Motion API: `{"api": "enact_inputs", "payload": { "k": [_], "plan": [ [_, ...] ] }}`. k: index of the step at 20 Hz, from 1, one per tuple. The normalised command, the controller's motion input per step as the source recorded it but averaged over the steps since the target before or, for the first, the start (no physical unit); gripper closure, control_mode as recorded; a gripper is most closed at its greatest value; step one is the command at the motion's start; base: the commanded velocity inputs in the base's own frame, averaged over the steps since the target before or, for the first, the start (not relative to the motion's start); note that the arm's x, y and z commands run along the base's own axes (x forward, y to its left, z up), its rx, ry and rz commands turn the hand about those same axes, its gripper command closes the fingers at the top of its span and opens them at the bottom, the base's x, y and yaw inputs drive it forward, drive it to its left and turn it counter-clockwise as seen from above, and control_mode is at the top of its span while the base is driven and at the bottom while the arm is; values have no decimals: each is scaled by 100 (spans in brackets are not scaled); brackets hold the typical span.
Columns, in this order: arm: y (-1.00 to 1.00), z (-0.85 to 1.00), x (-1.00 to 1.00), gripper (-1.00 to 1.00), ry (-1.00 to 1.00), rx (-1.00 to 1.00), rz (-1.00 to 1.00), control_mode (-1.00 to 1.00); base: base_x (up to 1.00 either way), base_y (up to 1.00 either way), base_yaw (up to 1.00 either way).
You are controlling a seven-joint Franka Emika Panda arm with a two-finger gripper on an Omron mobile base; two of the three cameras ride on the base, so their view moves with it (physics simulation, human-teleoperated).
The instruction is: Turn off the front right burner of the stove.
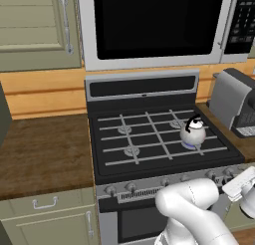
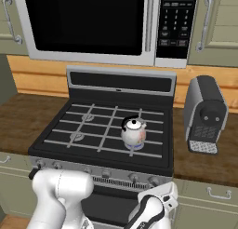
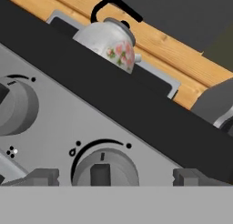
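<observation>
The black stove (image 1: 160, 163) (image 2: 91, 153) has pale grid grates and a silver knob strip (image 3: 54, 127) along its front. A white flowered kettle (image 1: 192, 132) (image 2: 133, 131) (image 3: 109, 42) sits on the front right burner (image 1: 190, 146) (image 2: 134, 148), hiding the cap; a faint blue-violet glow rings its base. My gripper (image 3: 116, 177) is open right in front of the strip, its fingertips (image 3: 43, 176) standing either side of a round grey knob (image 3: 105, 169) without touching it. A second knob (image 3: 13, 107) shows to the left. My hand (image 1: 242, 185) (image 2: 159, 201) hangs at the stove's front right corner.
A large silver microwave (image 1: 154, 25) (image 2: 88, 23) hangs above the stove. A grey coffee machine (image 1: 233, 102) (image 2: 204, 112) stands on the wooden counter (image 2: 204, 165) to the right. More counter (image 1: 45, 154) lies left, with pale green cabinets (image 1: 50, 219) below.
</observation>
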Motion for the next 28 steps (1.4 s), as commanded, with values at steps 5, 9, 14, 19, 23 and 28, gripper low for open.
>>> {"api": "enact_inputs", "payload": {
  "k": [5,9,14,19,23,28],
  "plan": [
    [0,0,0,100,0,0,0,-100,0,0,0],
    [0,2,0,100,0,0,0,-100,0,0,0],
    [-6,19,0,100,0,15,-1,-100,0,0,0],
    [-33,35,7,100,0,44,-8,-100,0,0,0],
    [-47,42,6,100,0,63,-10,-100,0,0,0],
    [-50,45,4,100,0,65,-8,-100,0,0,0]
  ]
}}
